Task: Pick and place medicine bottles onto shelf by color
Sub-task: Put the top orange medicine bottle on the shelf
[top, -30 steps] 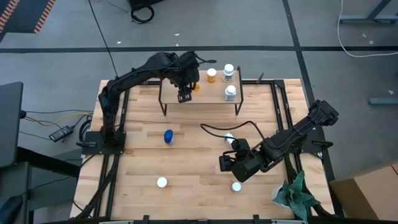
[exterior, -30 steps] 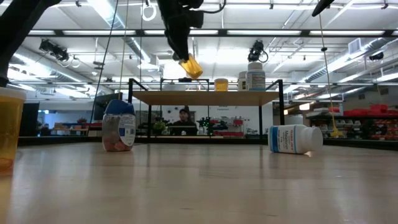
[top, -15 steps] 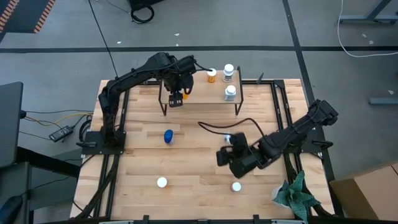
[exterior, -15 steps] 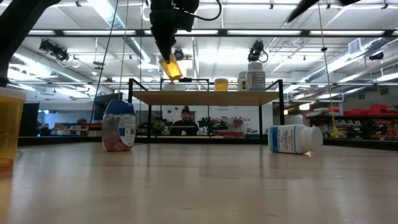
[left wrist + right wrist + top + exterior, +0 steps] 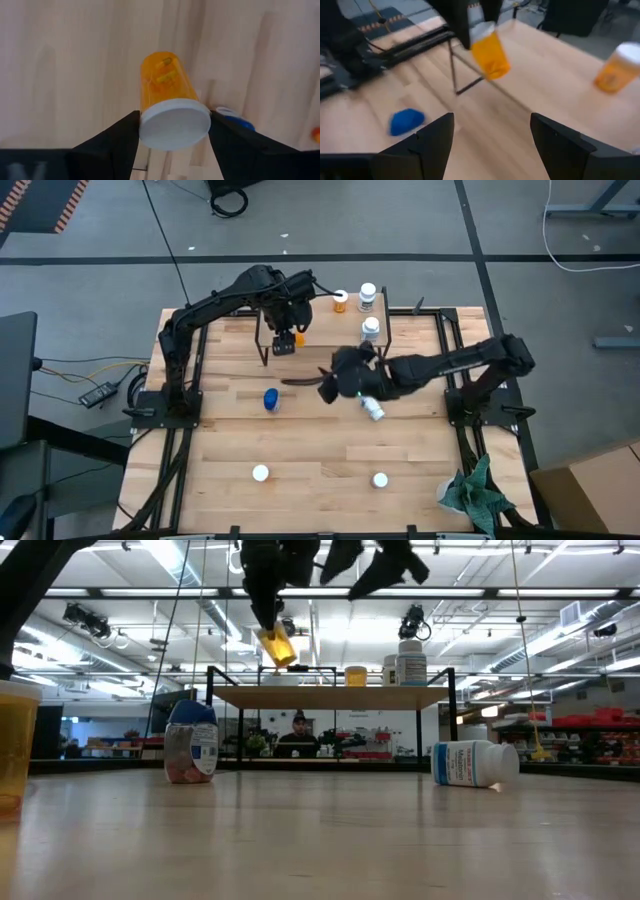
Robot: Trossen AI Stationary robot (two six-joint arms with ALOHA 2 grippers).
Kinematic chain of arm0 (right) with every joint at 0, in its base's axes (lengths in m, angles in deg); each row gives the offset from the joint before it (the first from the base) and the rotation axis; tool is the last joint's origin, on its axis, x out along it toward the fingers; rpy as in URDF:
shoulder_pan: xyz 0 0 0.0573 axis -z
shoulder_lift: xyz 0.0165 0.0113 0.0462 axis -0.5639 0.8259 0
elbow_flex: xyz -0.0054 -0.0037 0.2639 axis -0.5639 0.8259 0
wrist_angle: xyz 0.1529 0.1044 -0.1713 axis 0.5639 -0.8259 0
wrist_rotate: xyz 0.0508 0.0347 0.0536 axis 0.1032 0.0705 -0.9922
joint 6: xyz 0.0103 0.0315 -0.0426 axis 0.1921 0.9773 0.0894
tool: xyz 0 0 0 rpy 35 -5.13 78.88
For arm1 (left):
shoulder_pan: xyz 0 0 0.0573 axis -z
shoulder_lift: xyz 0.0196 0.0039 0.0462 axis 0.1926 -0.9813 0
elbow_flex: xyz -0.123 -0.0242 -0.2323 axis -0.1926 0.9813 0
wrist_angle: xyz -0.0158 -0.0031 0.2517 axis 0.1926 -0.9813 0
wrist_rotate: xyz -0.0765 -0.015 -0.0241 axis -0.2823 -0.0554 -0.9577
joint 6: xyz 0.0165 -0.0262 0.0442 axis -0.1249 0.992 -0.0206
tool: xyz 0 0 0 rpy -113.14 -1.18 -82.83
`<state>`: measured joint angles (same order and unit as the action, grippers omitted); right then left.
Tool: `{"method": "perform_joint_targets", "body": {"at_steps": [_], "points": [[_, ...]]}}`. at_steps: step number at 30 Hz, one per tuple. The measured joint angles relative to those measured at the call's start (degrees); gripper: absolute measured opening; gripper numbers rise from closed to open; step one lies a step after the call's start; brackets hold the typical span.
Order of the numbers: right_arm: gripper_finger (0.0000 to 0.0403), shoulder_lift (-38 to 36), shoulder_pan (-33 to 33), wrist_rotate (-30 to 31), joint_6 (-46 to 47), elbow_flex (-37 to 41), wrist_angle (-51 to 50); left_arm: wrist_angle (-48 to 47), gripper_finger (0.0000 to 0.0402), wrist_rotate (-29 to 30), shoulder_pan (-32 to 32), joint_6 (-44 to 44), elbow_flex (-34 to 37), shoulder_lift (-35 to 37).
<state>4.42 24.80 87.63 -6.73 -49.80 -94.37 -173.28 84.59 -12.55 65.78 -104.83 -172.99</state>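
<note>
- No word, brand or number can be read in any view.
- The white bottle [image 5: 474, 762] lying on its side on the bench [image 5: 320, 840] carries a label with blue print, too small to make out.
- The blue-capped bottle [image 5: 191, 741] standing on the bench has a white label with fine print, also unreadable.

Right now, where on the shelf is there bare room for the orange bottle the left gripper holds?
The shelf is bare between the left gripper with its orange bottle and the white bottle. The back right is crowded: a second orange bottle, another white bottle.
</note>
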Motion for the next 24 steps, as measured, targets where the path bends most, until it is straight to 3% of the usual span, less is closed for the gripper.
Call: {"method": "perform_joint_targets", "body": {"at_steps": [8,15,20,24], "points": [[0.0271,3.44,4.33,-1.54,-7.45,0.07,1.53,0.03,0.0223,-5.31,0.00,1.17,0.02,0.00],[0.0271,4.84,5.86,4.54,-5.93,0.00,5.04,0.90,0.0228,-10.64,0.20,2.45,0.07,0.46],[0.0271,4.87,6.79,-1.38,-7.44,0.00,5.53,1.83,0.0222,-10.76,0.15,3.66,0.07,0.48],[0.0271,4.87,6.94,3.23,-9.25,0.00,3.70,2.40,0.0225,-13.54,0.25,5.03,0.07,0.48]]}}
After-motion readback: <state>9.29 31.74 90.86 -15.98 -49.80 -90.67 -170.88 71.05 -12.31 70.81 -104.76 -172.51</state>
